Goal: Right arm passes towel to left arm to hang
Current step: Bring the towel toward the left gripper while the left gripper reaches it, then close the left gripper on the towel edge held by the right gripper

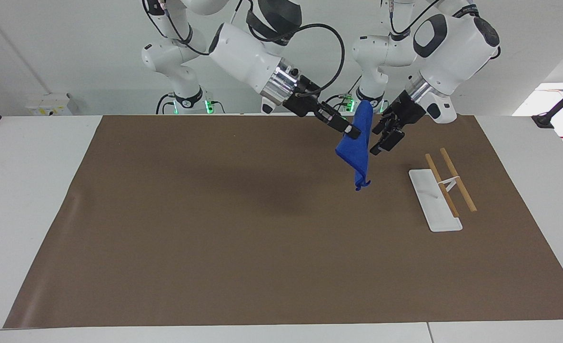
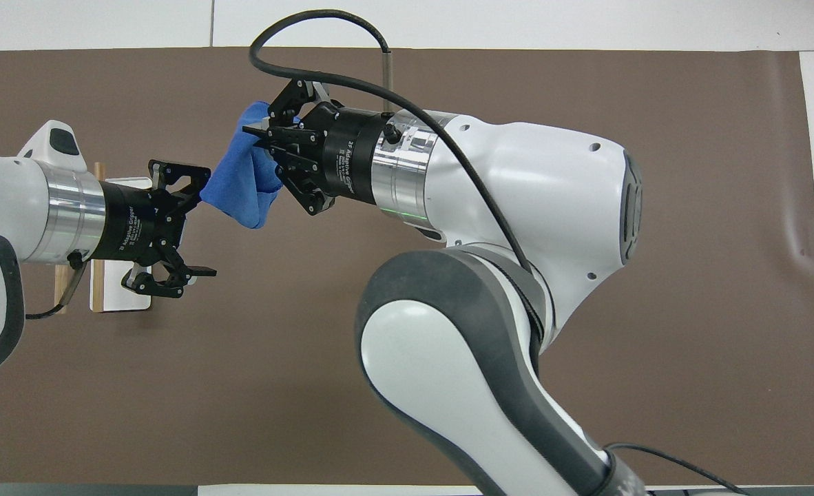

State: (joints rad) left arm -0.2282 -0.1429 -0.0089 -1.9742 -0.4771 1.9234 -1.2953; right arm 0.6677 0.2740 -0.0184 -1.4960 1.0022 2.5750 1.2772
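The blue towel (image 1: 357, 155) hangs in the air over the brown mat, pinched near its upper part by my right gripper (image 1: 352, 133), which is shut on it. In the overhead view the towel (image 2: 238, 189) sits to the left of the right gripper (image 2: 255, 132). My left gripper (image 1: 377, 139) is open and sits close beside the towel, on the side toward the rack. In the overhead view the left gripper (image 2: 197, 220) has its fingers spread wide, one fingertip at the towel's edge. I cannot tell if it touches the cloth.
A small rack with a white base (image 1: 436, 205) and two wooden rods (image 1: 457, 178) stands on the brown mat (image 1: 215, 214) toward the left arm's end. In the overhead view the left gripper partly covers the rack's base (image 2: 114, 300).
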